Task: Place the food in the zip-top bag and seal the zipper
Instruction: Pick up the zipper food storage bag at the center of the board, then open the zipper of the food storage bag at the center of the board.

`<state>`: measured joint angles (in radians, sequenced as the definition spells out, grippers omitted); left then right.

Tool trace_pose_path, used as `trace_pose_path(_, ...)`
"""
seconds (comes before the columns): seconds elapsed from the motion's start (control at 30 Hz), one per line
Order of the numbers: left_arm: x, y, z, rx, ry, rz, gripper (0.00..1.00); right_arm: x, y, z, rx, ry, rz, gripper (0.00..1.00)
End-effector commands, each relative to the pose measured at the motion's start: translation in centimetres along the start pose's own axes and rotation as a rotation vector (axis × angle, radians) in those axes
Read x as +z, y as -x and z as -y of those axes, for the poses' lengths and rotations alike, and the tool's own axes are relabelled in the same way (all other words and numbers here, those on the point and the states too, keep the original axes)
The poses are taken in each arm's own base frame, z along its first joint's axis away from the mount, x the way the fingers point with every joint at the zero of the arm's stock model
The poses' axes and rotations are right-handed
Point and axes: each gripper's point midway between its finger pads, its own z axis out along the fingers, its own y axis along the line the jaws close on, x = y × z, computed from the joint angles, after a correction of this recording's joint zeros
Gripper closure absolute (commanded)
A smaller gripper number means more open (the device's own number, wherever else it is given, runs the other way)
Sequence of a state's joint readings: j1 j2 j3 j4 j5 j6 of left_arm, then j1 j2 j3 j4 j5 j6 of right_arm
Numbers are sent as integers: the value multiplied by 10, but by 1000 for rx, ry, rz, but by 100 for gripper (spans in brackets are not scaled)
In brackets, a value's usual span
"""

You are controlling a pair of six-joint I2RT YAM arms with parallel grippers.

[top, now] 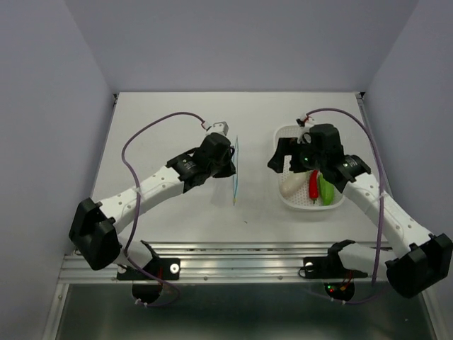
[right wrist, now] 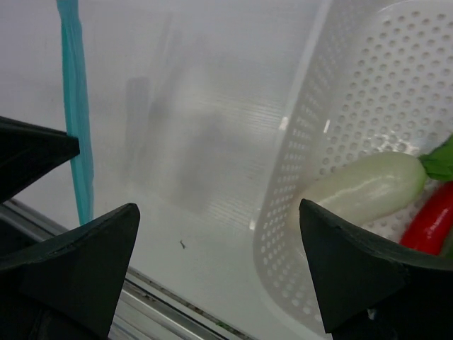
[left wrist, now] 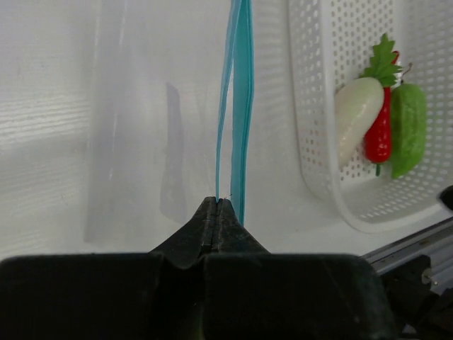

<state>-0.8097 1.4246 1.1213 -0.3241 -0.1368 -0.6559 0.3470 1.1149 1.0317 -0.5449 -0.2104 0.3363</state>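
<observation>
I see my left gripper [left wrist: 218,210] pinched shut on the zipper [left wrist: 241,106] of the one zip-top bag [left wrist: 134,142], upright left of the single white basket [left wrist: 311,149] across a strip of bare table [top: 255,205], while my right gripper [right wrist: 218,212] gapes empty over the basket's three foods: radish [left wrist: 356,113], chili [left wrist: 380,140], pod [left wrist: 409,127].

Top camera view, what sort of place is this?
Probably a robot lab test cell, not a kitchen: plain walls box in a white table, robot arms are mounted on a metal rail, and the basket holds toy vegetables.
</observation>
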Motion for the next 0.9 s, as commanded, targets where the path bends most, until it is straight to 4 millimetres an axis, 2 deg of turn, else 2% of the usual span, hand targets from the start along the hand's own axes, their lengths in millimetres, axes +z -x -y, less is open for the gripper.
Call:
trace_pose_path(0.0,-20,15,15,-44,-75,53,100,9,15,-61,-71,159,65,0)
trace_pose_path(0.1,-30,23,18,-53,-91,82,100,18,16,-91,-83,218,79,0)
trace_pose_path(0.2,-35,29,20,-60,-101,100,100,29,18,-108,-95,230,78,0)
trace_pose_path(0.23,-35,29,21,-60,-101,100,100,31,11,-118,-112,240,62,0)
trace_pose_path(0.37,-36,31,20,-65,-95,110,100,41,10,-133,-123,225,60,0)
trace_pose_path(0.47,-35,29,20,-64,-97,104,100,49,9,-138,-128,197,61,0)
trace_pose_path(0.67,-38,31,20,-64,-103,110,100,65,16,-125,-118,68,91,0)
trace_pose_path(0.87,-40,30,19,-62,-100,111,100,66,28,-117,-102,6,135,0)
